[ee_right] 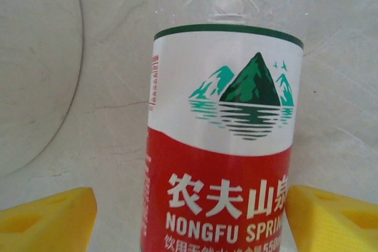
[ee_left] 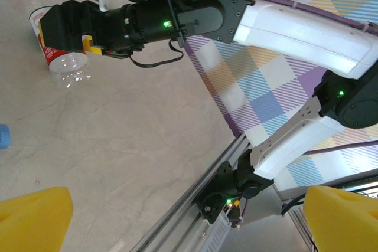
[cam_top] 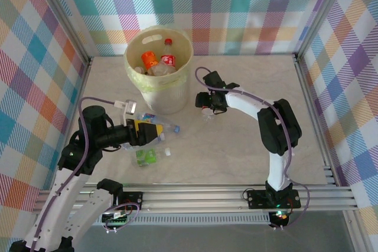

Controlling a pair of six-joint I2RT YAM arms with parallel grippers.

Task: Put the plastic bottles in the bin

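Yellow pads of the right jaws flank a red-and-white labelled bottle. The jaws are released, with one pad standing clear of the label and the other at its edge. The bottle's long axis runs straight away from the wrist, crosswise to the closing line, so a plain squeeze should seat it. It sits toward the middle of the table, just beside the foot of the bin on the side facing the right edge; the right arm is plainly the nearer.

The bin stands left of the middle of the far edge, with an orange-labelled bottle and a red-labelled one inside. Just left of the table's middle the left jaws gape wide and empty, close to a blue-labelled bottle and a crushed green-labelled one.

The table looks smooth and pale, probably slippery under thin plastic. Overhead room is open; the tall bin rim is the one obstacle.
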